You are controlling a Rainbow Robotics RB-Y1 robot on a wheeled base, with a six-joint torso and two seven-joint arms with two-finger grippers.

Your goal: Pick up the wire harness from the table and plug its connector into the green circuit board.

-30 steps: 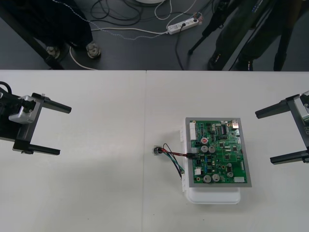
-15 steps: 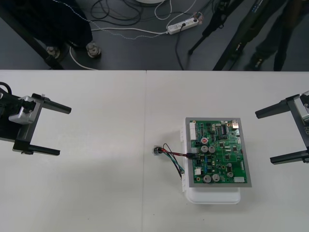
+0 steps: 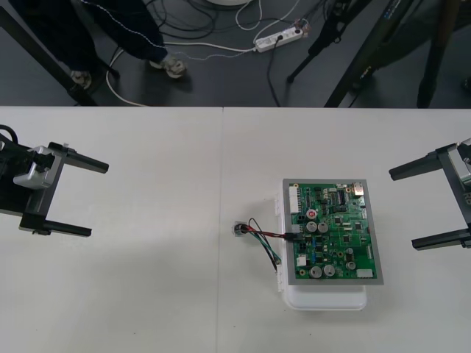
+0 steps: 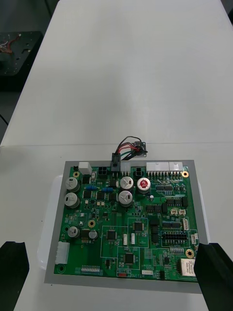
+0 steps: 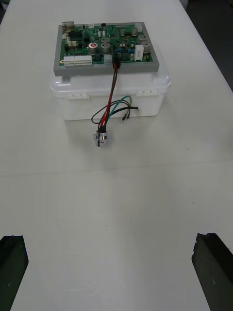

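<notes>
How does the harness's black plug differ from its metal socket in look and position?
The plug is black and boxy; the socket is round, shiny metal. The plug sits up at the edge of the green circuit board, apparently inserted; the socket rests on the table beside the white base. The same wires join them, and neither is held: the left end effector and right end effector stand open at the table's sides.

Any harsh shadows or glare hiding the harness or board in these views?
Front view: even light, faint soft shadow on the table; harness and board unobscured. Left wrist view: faint shadow band by the socket, no glare. Right wrist view: board evenly lit.
</notes>
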